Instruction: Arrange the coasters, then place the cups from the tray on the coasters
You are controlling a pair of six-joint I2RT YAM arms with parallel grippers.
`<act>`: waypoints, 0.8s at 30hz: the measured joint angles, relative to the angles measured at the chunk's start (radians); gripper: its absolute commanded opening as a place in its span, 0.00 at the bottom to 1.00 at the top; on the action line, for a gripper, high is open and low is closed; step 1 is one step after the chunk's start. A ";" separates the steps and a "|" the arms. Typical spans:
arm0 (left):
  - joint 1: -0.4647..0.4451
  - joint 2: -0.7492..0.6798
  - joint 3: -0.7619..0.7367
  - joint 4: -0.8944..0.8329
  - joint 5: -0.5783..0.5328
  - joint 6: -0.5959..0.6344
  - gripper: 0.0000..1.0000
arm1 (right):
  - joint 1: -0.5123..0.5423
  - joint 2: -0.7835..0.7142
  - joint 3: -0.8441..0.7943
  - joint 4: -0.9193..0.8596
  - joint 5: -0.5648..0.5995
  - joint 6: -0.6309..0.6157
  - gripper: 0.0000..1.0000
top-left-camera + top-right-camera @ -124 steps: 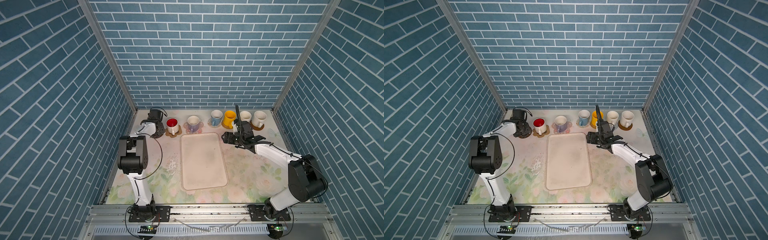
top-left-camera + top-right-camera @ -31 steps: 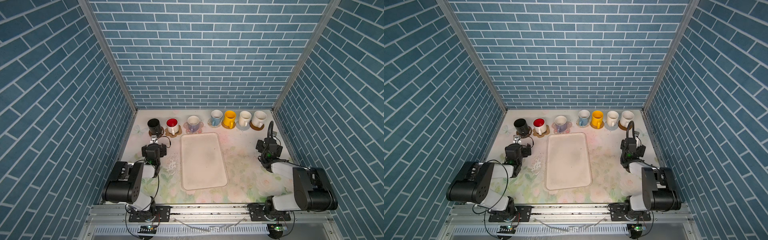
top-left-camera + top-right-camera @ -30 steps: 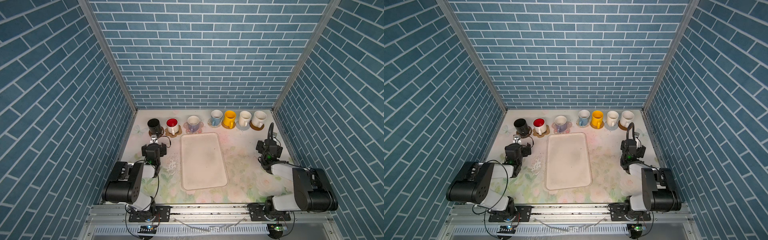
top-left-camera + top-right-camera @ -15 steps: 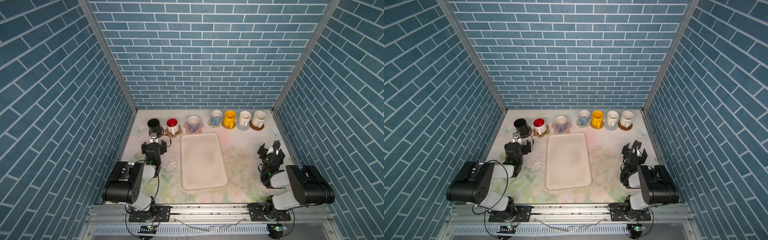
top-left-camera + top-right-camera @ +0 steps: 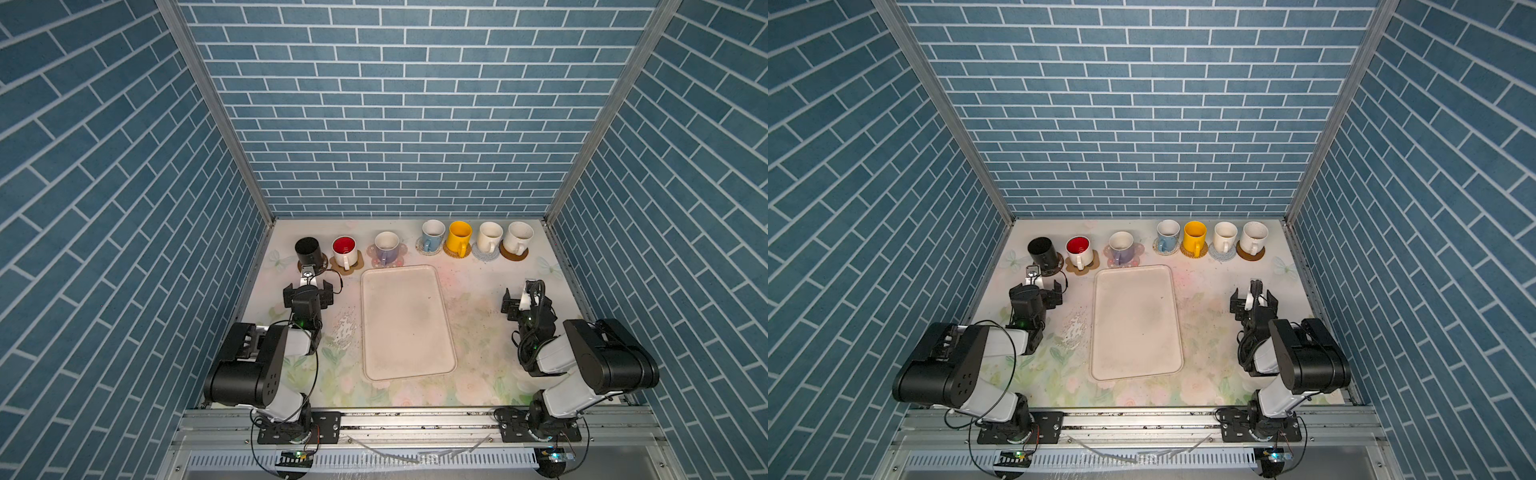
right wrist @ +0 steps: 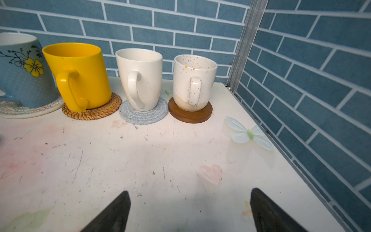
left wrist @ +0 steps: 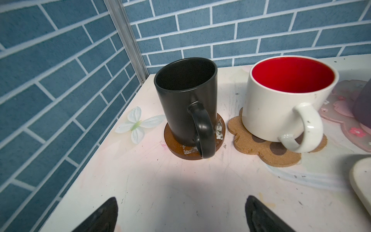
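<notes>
- We are hovering the left gripper (image 7: pixel 180 198), jaws wide and empty, near the tall black ceramic mug (image 7: pixel 186 104).
- We are hovering the right gripper (image 6: pixel 189 191), equally wide and empty, well apart from the speckled cream mug (image 6: pixel 193 80).
- All seven cups (image 6: pixel 80 76) are standing on coasters (image 6: pixel 143 116) along the back wall; the large cream rectangular tray (image 5: pixel 405 320) is lying bare between the arms.
- Risk: the black mug is sitting off-centre on its round brown disc (image 7: pixel 176 149); we are judging that forward drift of the left jaws would catch its handle and tip it.
- The visible handles are pointing toward the arm bases; the tray's long axis is running from the cup row toward those bases.
</notes>
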 measured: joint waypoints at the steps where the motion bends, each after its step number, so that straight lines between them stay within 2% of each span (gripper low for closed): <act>1: 0.000 0.000 0.000 0.000 0.000 0.000 0.99 | -0.008 -0.006 0.015 -0.034 -0.004 0.002 0.98; 5: 0.000 0.000 0.002 -0.001 0.003 0.000 0.99 | -0.083 -0.018 0.186 -0.282 -0.052 0.042 0.99; 7: 0.000 0.000 0.003 0.000 0.005 0.000 0.99 | -0.117 -0.025 0.237 -0.327 -0.064 0.061 0.99; 14: 0.000 0.000 0.003 0.000 0.009 0.000 0.99 | -0.128 -0.035 0.243 -0.425 -0.093 0.081 0.99; 24: 0.000 0.000 0.003 0.000 0.009 0.000 0.99 | -0.127 -0.035 0.243 -0.452 -0.114 0.082 0.99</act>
